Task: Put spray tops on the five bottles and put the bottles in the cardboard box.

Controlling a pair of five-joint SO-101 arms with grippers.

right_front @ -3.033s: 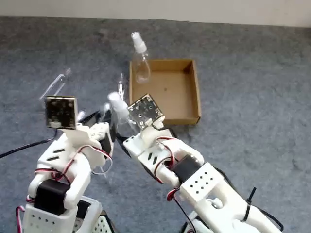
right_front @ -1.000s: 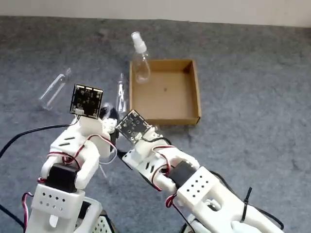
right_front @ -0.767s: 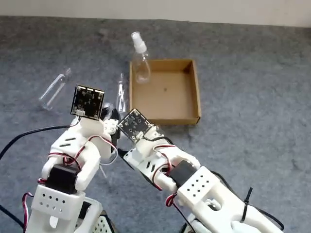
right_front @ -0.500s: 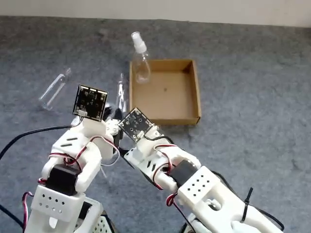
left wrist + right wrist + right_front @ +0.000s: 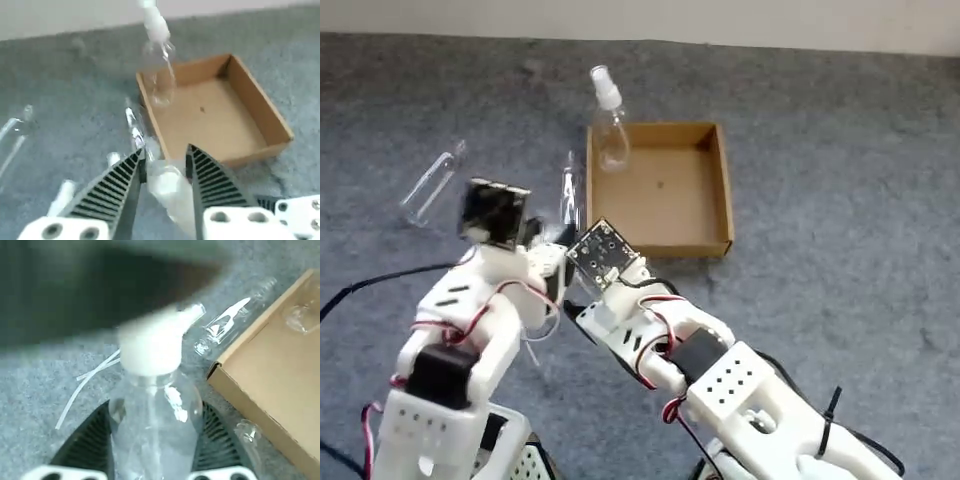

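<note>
Grey fuzzy carpet (image 5: pixel 840 150); shallow cardboard box (image 5: pixel 723 190); right tool (image 5: pixel 155 440) clamps clear bottle (image 5: pixel 156 407).

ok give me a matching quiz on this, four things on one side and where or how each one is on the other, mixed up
Things:
1 box
2 right gripper
3 farthest bottle
4 leftmost bottle

States:
a lying on the carpet, apart from the box
b upright in a corner of the box
c brown, open on top
d shut on the held bottle

Pairs: 1-c, 2-d, 3-b, 4-a
</note>
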